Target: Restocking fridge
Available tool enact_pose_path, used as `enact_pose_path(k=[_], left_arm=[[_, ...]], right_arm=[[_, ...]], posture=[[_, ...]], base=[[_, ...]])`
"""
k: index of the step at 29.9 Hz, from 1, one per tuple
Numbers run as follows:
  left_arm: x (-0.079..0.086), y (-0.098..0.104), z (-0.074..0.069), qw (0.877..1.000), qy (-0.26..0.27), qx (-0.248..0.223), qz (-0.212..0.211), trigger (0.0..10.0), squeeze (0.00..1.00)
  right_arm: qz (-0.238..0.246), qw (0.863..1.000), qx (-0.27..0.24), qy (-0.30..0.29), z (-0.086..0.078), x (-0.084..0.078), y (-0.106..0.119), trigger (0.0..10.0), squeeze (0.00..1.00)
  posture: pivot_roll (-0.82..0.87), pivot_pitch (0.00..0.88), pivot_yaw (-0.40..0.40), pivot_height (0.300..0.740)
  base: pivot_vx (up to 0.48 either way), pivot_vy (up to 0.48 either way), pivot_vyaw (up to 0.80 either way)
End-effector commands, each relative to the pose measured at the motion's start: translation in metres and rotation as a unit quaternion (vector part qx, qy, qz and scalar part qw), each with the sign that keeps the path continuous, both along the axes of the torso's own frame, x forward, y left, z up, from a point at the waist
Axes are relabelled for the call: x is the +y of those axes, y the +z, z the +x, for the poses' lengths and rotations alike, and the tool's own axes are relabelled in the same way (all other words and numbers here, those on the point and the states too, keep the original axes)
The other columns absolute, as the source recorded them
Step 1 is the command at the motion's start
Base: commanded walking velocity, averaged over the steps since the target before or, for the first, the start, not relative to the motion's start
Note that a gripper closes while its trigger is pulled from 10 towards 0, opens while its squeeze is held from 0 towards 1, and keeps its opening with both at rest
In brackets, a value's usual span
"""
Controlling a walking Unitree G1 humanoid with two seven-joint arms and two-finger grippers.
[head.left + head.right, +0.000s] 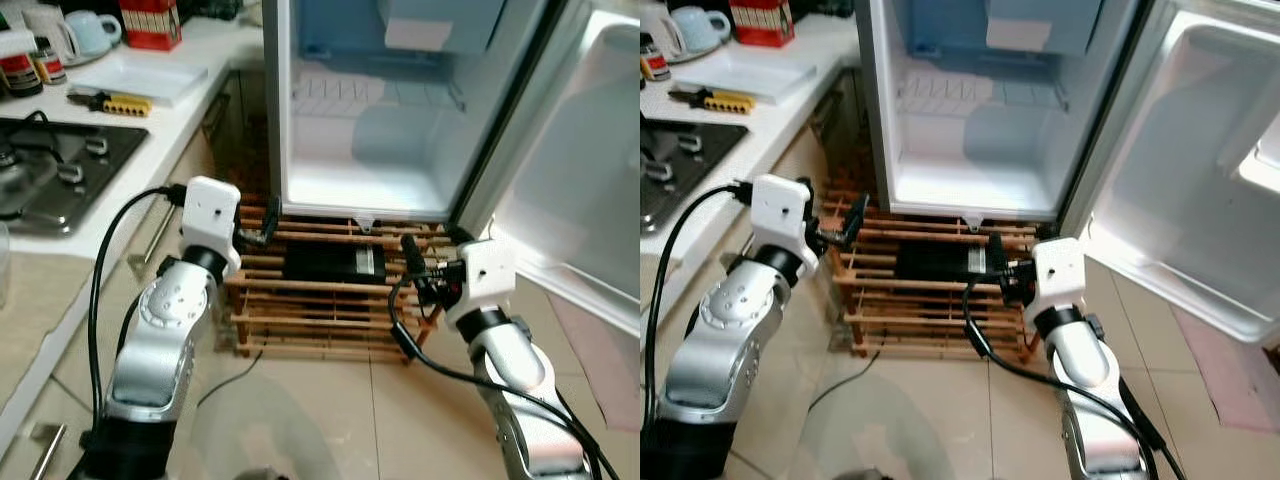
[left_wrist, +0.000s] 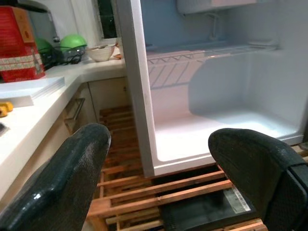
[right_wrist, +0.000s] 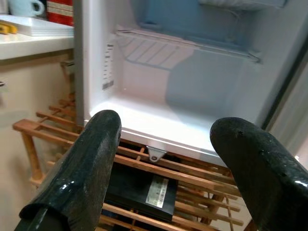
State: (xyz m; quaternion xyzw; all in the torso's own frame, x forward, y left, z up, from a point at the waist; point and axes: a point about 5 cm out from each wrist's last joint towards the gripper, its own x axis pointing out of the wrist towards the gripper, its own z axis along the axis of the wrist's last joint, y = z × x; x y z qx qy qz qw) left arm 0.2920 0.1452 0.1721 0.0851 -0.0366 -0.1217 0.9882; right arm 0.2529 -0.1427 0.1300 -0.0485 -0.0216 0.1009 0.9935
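Left eye view: fridge point(image 1: 370, 150) open and bare; left pincer point(image 2: 159, 178) and right pincer point(image 3: 178, 168) spread, empty. Wire shelf point(image 3: 183, 45) probably stiff, slippery.

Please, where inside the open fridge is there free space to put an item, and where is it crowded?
The white fridge floor is bare, bordered by the side walls and the wire shelf above, itself empty. Both open black grippers, left and right, hang before it. Crowding is below, at the wooden slatted rack holding a black box.
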Motion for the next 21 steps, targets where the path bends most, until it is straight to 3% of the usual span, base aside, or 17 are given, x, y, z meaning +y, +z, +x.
enact_pose_path(k=[1,2,4,21], left_arm=[[-0.0025,-0.0015,-0.0004,1.0,-0.002,0.003,0.001,10.0,0.0],[-0.0022,-0.0022,0.0002,1.0,0.0,0.013,-0.024,10.0,0.0],[-0.0006,-0.0002,0.0018,0.999,0.012,0.011,-0.034,10.0,0.0],[0.0002,-0.0002,-0.0017,0.999,0.011,0.005,-0.044,10.0,0.0]], right_arm=[[-0.008,1.0,-0.004,-0.002,0.0016,-0.0034,0.001,10.0,0.0],[-0.008,1.0,-0.004,-0.002,0.0015,-0.0035,0.001,10.0,0.0],[-0.01,1.0,-0.003,-0.003,0.0012,-0.004,0.0009,10.0,0.0],[-0.02,1.0,0.005,-0.016,0.0,-0.0093,-0.0014,10.0,0.0]], posture=[[0.02,0.0,-0.042,0.74],[0.02,0.0,-0.041,0.74],[0.02,0.0,-0.041,0.74],[0.02,0.0,-0.046,0.74]], base=[[0.0,-0.48,0.0],[0.0,0.0,0.0],[0.0,0.0,0.0],[0.0,0.0,0.0]])
